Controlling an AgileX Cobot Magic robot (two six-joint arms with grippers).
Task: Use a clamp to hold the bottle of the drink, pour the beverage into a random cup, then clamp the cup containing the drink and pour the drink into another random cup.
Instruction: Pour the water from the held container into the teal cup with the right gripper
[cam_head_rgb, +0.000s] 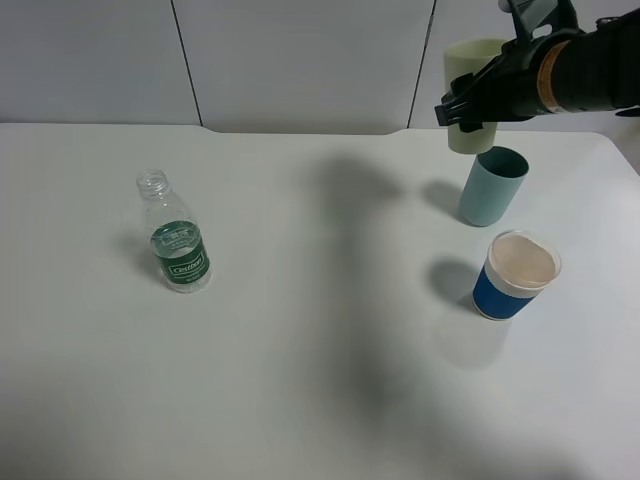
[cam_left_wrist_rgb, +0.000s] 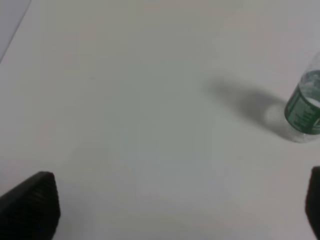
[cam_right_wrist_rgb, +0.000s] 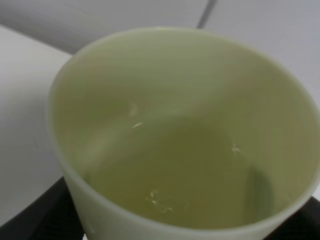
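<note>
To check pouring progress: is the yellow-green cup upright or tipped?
Upright. The yellow-green cup, gripped by the right tool, shows level rim and vertical walls.

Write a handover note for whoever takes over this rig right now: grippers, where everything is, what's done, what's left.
Left gripper: open, holding nothing.
Right gripper: shut on the yellow-green cup, which it holds roughly upright behind the teal cup.
Bottle: uncapped, standing alone on the left of the table.
Done: the yellow-green cup appears to hold clear liquid, so the first pour looks finished.
Left: tip it into the teal cup or the blue-banded white cup.
</note>
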